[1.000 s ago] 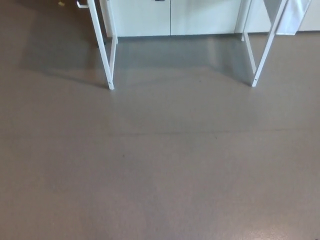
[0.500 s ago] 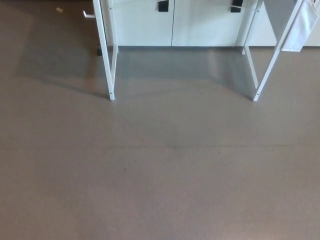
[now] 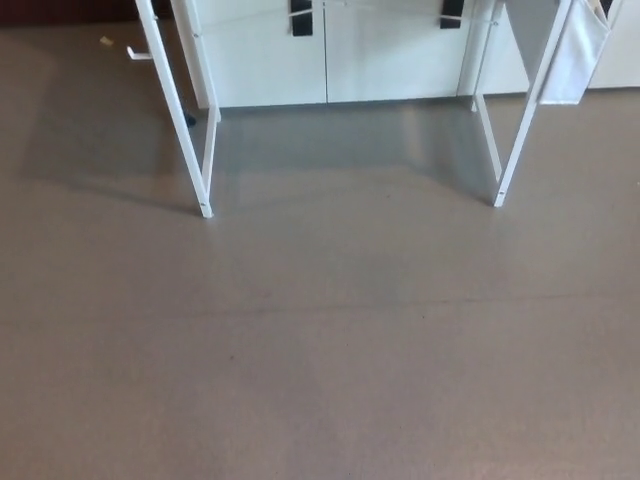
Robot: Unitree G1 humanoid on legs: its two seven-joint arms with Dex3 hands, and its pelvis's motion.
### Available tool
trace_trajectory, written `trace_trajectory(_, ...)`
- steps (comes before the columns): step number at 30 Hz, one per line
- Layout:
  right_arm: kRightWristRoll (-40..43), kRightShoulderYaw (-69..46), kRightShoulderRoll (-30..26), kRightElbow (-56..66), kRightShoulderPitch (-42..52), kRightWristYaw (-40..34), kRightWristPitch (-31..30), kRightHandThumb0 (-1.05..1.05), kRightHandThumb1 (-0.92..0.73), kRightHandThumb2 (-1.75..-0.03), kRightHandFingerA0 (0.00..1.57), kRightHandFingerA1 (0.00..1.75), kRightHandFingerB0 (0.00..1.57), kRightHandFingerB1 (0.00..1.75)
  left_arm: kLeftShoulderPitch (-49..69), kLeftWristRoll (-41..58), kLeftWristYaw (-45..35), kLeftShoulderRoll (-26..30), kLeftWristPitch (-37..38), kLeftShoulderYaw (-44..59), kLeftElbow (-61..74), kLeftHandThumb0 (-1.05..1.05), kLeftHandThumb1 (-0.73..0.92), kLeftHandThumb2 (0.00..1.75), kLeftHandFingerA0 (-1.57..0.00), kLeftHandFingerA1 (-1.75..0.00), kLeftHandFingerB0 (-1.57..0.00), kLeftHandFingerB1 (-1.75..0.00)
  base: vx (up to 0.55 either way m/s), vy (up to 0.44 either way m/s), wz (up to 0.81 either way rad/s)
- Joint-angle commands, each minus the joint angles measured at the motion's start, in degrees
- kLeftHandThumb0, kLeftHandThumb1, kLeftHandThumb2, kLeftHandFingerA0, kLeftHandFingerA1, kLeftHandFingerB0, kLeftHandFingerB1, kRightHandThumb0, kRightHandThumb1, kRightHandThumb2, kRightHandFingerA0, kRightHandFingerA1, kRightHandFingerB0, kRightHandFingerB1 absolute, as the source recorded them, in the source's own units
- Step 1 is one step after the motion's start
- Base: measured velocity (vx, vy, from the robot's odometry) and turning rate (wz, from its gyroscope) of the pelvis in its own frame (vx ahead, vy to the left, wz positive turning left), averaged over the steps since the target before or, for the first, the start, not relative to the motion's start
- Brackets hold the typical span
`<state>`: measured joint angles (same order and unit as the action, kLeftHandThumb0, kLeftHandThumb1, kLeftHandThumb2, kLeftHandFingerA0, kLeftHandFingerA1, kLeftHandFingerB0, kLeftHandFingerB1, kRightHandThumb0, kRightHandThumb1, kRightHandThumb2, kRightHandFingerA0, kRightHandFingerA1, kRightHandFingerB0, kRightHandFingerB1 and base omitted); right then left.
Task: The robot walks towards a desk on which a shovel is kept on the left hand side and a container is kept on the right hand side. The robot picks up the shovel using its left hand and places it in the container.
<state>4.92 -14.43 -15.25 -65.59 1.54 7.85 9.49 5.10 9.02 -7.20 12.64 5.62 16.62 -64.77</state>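
Neither hand shows, so finger state can't be told. Bare grey floor (image 3: 320, 380) up close. Farther: white desk legs (image 3: 205, 170), white cabinet (image 3: 330, 60) behind. Shovel and container out of frame, orientation unknown. Versus earlier, the whole view shifted: legs lower, more cabinet showing.

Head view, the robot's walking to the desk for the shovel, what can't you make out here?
- Desk top, shovel and container: cut off by the top edge of the head view; only the white desk legs show.
- Both hands: out of frame.
- Small yellowish scrap on the floor: too small to identify.
- Black marks on the white cabinet: cropped at top.
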Motion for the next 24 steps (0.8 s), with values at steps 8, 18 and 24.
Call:
trace_trajectory(8, -0.7, 0.1, -1.5, -3.9, -0.9, -2.9, 1.4, -0.39, -0.64, -0.59, 0.33, 0.41, 0.29, 0.35, -0.6, -1.3, 3.7, 2.7, 4.4, 0.4, -2.1, -0.27, 0.65, 0.58, -0.41, -0.95, -0.16, -0.32, 0.13, 0.160, 0.05)
trace_trajectory(18, -0.8, 0.0, -1.2, -4.8, -2.1, -3.8, 1.9, -0.42, -0.63, -0.58, 0.37, 0.46, 0.30, 0.36, -1.4, -2.1, 4.4, 2.3, 2.3, -0.9, -0.9, -0.26, 0.66, 0.59, -0.36, -0.83, -0.17, -0.31, 0.07, -0.075, 0.06)
trace_trajectory(24, -0.6, 0.1, -0.9, -4.4, -1.2, -2.9, 3.0, -0.43, -0.63, -0.59, 0.34, 0.43, 0.29, 0.35, -1.5, -2.8, 5.5, 2.2, 2.6, -1.3, -2.2, -0.23, 0.46, 0.92, -0.35, -0.66, -0.11, -0.48, 0.13, -0.330, 0.13)
